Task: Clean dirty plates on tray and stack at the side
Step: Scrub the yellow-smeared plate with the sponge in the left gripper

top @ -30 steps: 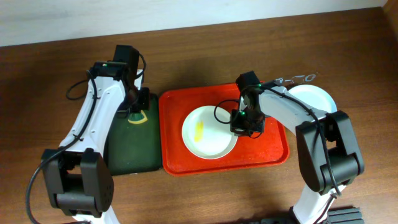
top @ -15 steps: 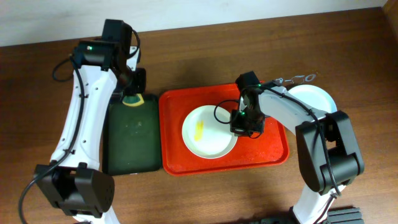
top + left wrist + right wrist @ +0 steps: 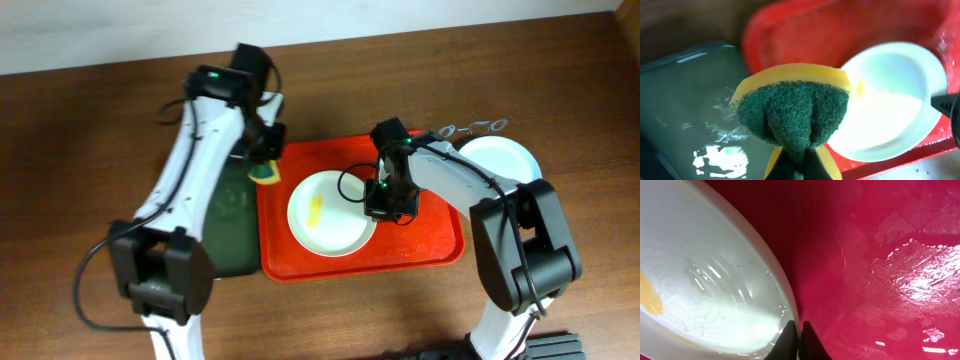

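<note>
Plate (image 3: 332,212) with a yellow smear lies on the red tray (image 3: 440,245) overhead; a second plate (image 3: 500,160) sits on the table (image 3: 80,150) off the tray's right end, and a green tray (image 3: 225,235) lies at its left, partly under the left arm. Left wrist: the left gripper (image 3: 799,162) is clamped on a sponge (image 3: 795,110) over the trays' meeting edges. Right wrist: the right gripper (image 3: 797,335) pinches the smeared plate's rim.

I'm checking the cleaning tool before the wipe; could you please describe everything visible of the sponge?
The sponge is yellow foam with a green scouring face, pinched into a fold by the shut left gripper. It hangs over the red tray at its left rim, short of the yellow-smeared plate.
</note>
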Robot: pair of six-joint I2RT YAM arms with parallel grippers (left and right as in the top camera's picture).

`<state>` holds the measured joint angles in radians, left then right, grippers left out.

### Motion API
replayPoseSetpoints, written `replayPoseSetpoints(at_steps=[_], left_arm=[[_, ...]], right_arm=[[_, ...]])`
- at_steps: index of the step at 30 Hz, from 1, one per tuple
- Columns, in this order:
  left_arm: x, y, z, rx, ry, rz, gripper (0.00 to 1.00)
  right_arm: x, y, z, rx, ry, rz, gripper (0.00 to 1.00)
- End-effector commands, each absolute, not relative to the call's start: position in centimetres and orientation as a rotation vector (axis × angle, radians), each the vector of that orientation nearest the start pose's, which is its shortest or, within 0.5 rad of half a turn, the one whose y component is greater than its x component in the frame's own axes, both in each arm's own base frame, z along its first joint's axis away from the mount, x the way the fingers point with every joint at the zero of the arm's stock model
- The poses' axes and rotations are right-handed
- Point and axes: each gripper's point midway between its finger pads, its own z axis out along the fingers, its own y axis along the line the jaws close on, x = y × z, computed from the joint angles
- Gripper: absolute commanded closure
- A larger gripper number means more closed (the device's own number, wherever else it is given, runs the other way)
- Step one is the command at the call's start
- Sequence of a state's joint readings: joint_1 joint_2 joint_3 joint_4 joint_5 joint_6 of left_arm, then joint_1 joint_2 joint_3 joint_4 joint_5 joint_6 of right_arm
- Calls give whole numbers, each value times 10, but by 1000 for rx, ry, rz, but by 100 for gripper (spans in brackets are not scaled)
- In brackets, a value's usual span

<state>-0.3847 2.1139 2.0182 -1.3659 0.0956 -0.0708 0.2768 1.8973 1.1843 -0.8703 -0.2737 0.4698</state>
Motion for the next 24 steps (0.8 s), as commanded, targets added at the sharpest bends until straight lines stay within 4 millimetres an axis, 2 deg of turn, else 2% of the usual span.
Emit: replayPoseSetpoints(at_steps=[1,8,9,12,13,16,17,22,24], left_arm=[[387,-204,109,534,3064,-204,100],[381,-226,84,571,3092,-195,100],[381,-228,82,577,3093,-194,100],[380,-229,70,583,3116,-183,100],[380,-229,68,584,3119,-182,100],[381,-231,67,585,3115,-194,100],[381,-233,68,584,3115,-215,100],[380,-235,68,585,3114,-226,100],[380,-234,67,585,3117,-225,100]], right_arm=[[300,135,10,317,3206,382,96],[301,136,10,347,3200,390,96],[301,136,10,346,3199,391,93],[303,134,11,354,3193,395,75],[304,134,13,354,3190,411,72],[307,143,21,259,3179,574,65],[307,143,22,267,3179,596,65],[307,141,22,275,3180,592,88],[308,139,21,275,3178,575,89]])
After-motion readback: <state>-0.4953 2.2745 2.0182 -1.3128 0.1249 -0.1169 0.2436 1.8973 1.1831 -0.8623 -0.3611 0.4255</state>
